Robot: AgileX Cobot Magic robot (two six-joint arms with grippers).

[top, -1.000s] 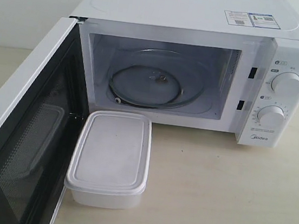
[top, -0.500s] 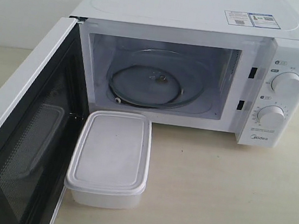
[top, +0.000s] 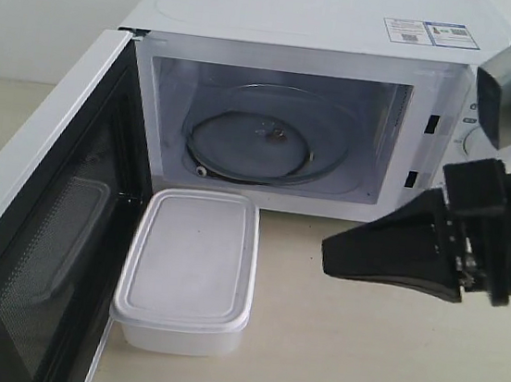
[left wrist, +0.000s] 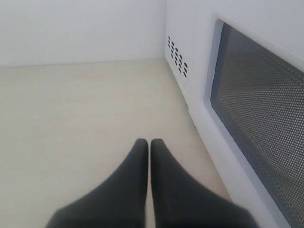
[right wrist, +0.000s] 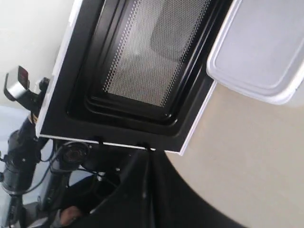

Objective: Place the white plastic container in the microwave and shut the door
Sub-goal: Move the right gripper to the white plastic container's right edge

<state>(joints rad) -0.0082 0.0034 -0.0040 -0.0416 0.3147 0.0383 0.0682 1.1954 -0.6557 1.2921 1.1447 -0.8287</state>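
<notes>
The right hand (top: 329, 256), clenched and empty, now juts in from the right where nothing showed a second ago, likely starting its reach for the white plastic container (top: 188, 271), which sits on the worktop (top: 356, 362) before the open microwave (top: 333, 14).

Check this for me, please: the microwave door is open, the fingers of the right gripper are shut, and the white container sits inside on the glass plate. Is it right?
Not quite. The white container is not inside: it stands on the table before the microwave, beside the open door, as the exterior view shows. The glass plate is bare. The right gripper has shut fingers.
</notes>
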